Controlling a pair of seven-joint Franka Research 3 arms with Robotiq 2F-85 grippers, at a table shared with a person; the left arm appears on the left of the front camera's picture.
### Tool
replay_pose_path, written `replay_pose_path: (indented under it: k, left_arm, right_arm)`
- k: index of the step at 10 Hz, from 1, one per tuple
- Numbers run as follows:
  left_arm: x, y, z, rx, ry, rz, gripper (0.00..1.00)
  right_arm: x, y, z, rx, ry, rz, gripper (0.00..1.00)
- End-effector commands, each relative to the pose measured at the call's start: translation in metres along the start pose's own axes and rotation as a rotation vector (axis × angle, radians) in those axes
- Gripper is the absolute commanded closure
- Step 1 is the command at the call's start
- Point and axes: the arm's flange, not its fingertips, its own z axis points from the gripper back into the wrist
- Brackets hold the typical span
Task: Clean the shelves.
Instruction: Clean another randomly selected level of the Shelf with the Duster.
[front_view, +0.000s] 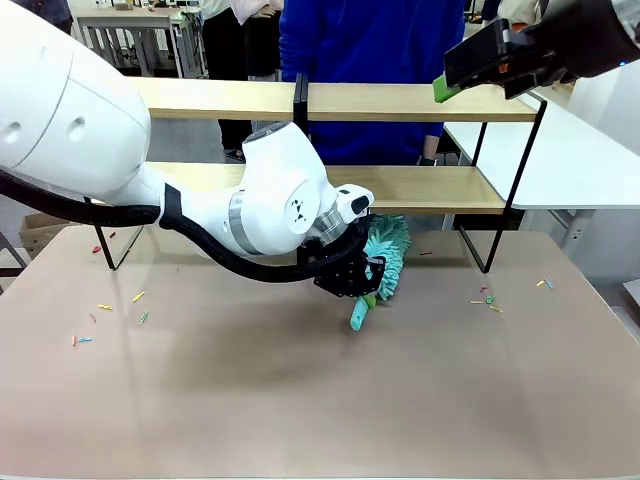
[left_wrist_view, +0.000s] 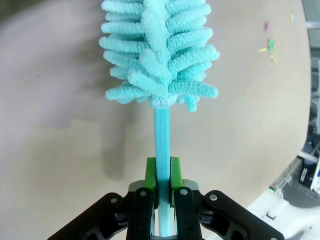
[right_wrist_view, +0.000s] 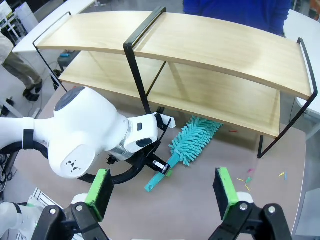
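The shelves (front_view: 410, 101) stand across the far half of the table, two light-wood boards in a black frame; the right wrist view takes in both boards (right_wrist_view: 210, 47) from above. A teal fluffy duster (front_view: 386, 254) lies low over the table in front of the lower board. My left gripper (front_view: 357, 280) is shut on its handle, the green pads (left_wrist_view: 151, 176) pressing the thin teal stick, with the duster head (left_wrist_view: 160, 50) pointing away. My right gripper (front_view: 470, 62) hangs high at the upper right, above the top board's right end, open with nothing between its fingers (right_wrist_view: 102, 190).
Small coloured scraps (front_view: 102, 307) lie on the beige table at the left, and more scraps (front_view: 489, 300) at the right. A person in blue (front_view: 370, 40) stands behind the shelves. A white table (front_view: 570, 150) adjoins at the right. My left arm (right_wrist_view: 85, 130) spans the table's middle.
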Motion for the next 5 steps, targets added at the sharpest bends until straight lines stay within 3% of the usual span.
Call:
replay_pose_path:
  k: [1,5]
  left_arm:
    - [-0.002,0.010,0.009,-0.109,0.051,-0.100,0.87]
    - [-0.008,0.014,-0.001,-0.138,0.253,-0.318,0.87]
  right_arm:
    - [0.001,-0.001,0.000,0.000,-0.002,-0.003,0.00]
    - [0.001,-0.001,0.000,0.000,-0.002,-0.003,0.00]
